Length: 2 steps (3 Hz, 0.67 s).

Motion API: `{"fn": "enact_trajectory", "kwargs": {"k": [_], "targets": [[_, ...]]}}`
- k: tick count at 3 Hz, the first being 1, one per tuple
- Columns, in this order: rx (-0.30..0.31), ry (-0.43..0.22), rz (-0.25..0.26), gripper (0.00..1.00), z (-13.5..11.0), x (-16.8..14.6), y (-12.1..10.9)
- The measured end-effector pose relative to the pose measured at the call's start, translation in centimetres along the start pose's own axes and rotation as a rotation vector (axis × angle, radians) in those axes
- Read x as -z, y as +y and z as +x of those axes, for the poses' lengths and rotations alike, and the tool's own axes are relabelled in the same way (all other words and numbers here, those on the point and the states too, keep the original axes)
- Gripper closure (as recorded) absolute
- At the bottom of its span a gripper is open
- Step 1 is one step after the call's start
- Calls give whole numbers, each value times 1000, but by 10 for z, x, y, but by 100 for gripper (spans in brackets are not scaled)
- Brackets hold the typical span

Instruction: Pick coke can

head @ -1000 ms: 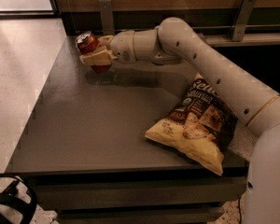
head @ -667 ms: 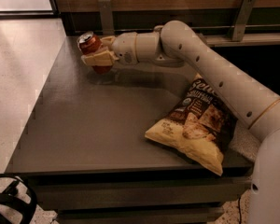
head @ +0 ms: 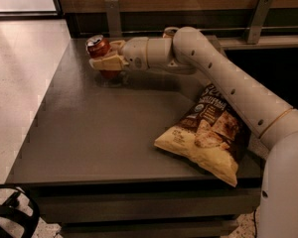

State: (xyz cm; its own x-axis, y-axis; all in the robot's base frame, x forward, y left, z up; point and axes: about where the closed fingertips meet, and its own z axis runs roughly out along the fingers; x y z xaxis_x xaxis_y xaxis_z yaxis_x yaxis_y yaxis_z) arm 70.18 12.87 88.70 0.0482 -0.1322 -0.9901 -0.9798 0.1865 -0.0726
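Observation:
The coke can (head: 99, 47) is a small red can with a silver top, near the back left corner of the dark table (head: 89, 133). It is tilted a little. My gripper (head: 107, 58) reaches in from the right on the long white arm, and its cream fingers (head: 108, 62) are shut around the can's middle. The can's lower part shows red below the fingers, just above the table top.
A yellow and brown chip bag (head: 208, 133) lies on the table's right front part, under my arm. A wooden wall with metal brackets (head: 113, 14) runs behind the table. The pale floor (head: 15, 83) lies to the left. A black object (head: 10, 217) sits at the bottom left.
The can in my gripper has barely moved. The arm has barely shifted.

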Motion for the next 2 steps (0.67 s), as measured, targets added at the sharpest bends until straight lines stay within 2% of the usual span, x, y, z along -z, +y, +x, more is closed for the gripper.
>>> {"fn": "enact_trajectory", "kwargs": {"k": [2], "targets": [[-44, -16, -14, 100, 15, -2, -13]]}}
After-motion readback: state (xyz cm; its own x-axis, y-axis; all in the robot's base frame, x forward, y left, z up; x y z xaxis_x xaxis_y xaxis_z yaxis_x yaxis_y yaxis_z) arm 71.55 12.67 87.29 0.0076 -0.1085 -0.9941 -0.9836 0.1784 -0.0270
